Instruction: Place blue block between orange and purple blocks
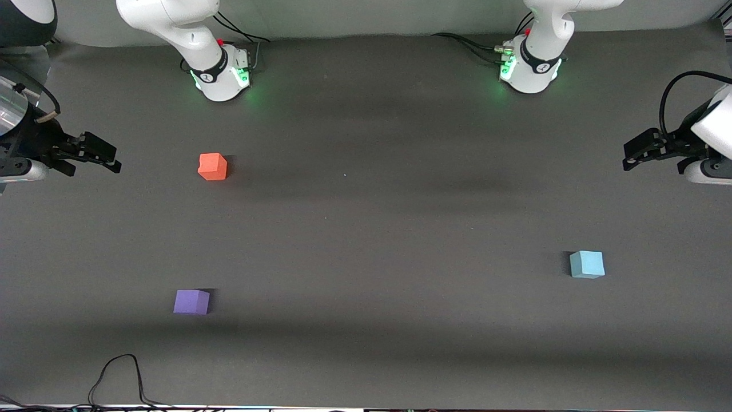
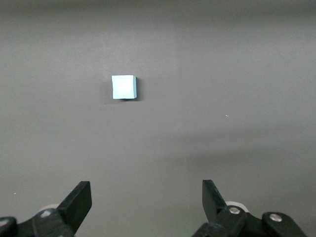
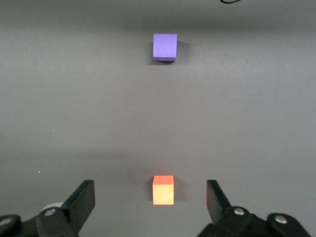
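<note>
Dark table [image 1: 366, 229]: blue block [image 2: 123, 87] sits well ahead of the left gripper's [image 2: 147, 200] spread fingers, untouched. Right gripper [image 3: 150, 200] hangs open above the orange block [image 3: 163, 189], purple block [image 3: 165, 47] farther out.

No text, label, brand, number or sign can be read anywhere here.
</note>
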Robot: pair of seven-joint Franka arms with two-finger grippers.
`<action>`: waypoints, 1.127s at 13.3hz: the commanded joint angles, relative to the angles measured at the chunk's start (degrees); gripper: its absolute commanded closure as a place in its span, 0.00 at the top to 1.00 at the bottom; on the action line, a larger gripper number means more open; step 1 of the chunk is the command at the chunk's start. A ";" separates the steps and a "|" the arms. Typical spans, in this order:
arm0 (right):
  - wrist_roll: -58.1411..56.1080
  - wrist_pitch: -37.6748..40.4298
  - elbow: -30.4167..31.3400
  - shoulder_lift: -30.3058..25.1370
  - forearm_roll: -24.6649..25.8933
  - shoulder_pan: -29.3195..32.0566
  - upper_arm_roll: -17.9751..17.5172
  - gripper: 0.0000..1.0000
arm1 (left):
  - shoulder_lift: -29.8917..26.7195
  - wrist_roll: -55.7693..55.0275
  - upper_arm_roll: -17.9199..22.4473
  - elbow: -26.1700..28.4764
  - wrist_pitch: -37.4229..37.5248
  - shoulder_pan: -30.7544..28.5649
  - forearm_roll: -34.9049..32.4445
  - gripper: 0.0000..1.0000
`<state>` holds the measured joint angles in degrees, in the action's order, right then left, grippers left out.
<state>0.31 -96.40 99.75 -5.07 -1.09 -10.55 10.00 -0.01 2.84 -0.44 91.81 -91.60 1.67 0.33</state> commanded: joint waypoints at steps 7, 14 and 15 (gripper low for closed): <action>-1.45 -0.10 0.01 -0.02 -0.67 -0.17 0.28 1.00 | -0.69 1.64 0.35 2.05 -1.21 -1.48 -0.77 1.00; -1.45 -0.10 0.01 0.06 -0.67 -0.17 0.28 1.00 | 3.97 14.04 0.36 1.71 -7.44 -9.05 -0.60 1.00; -1.45 -0.10 0.01 0.06 -0.67 -0.17 0.28 1.00 | 4.84 13.69 0.36 1.62 -8.15 -8.88 -0.60 1.00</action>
<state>0.22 -96.40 99.77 -5.03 -1.09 -10.57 10.01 4.08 15.38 0.26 93.99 -98.64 -6.93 0.00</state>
